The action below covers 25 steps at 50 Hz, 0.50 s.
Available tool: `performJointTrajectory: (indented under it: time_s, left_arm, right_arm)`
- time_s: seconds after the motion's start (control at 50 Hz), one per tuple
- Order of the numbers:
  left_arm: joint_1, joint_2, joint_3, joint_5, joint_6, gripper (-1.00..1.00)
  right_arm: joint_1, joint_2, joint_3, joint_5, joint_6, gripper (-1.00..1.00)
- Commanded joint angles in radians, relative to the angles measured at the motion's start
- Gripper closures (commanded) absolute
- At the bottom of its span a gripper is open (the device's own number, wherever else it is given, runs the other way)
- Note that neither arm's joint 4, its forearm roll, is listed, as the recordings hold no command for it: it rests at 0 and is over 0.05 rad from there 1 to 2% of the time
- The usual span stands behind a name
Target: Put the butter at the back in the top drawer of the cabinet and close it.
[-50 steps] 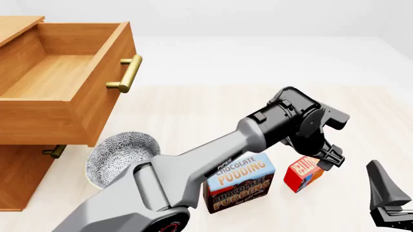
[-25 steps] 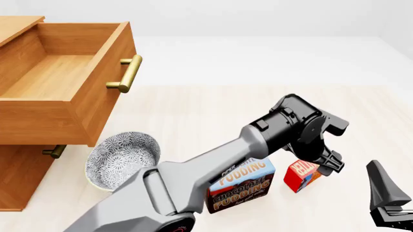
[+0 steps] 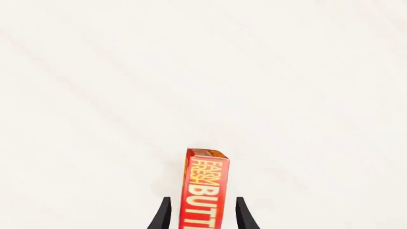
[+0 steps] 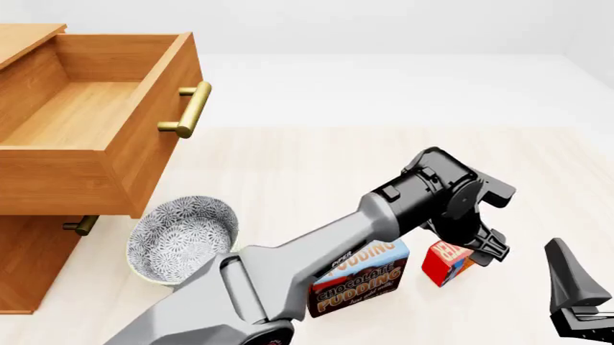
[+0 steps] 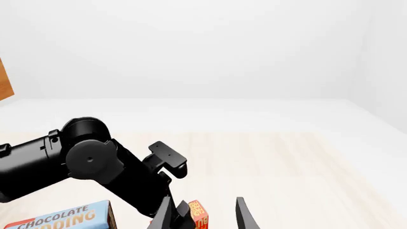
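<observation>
The butter [image 4: 449,264], a small red box, stands on the table right of the pudding box. My left gripper [image 4: 485,248] hangs just over it, pointing down. In the left wrist view the butter [image 3: 205,188] stands between the two open fingers of the left gripper [image 3: 202,218], with a small gap on each side. The top drawer [image 4: 96,122] of the cabinet [image 4: 29,266] is pulled out, and nothing shows inside. My right gripper [image 4: 580,309] is open and idle at the front right; in its own view [image 5: 203,217] it holds nothing.
The blue-and-brown Chocolate Pudding box [image 4: 360,280] stands just left of the butter, partly behind my left arm. A patterned bowl [image 4: 182,237] sits in front of the cabinet, below the open drawer. The drawer's brass handle [image 4: 187,109] juts out toward the table's middle.
My left gripper has come down and slightly left, from above the butter to straddling its top. The butter, the drawer and the right arm have not moved.
</observation>
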Motion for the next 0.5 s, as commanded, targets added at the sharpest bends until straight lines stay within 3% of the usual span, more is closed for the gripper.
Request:
performJointTrajectory:
  time_s: [0.02,0.5]
  left_arm:
    - [-0.004,0.021,-0.016,0.002,-0.01,-1.0]
    - [0.0,0.051,-0.03,-0.003,-0.024,-1.0]
  right_arm:
    - [0.0,0.0,0.0,0.0,0.0,-1.0]
    - [0.0,0.0,0.0,0.0,0.0,-1.0]
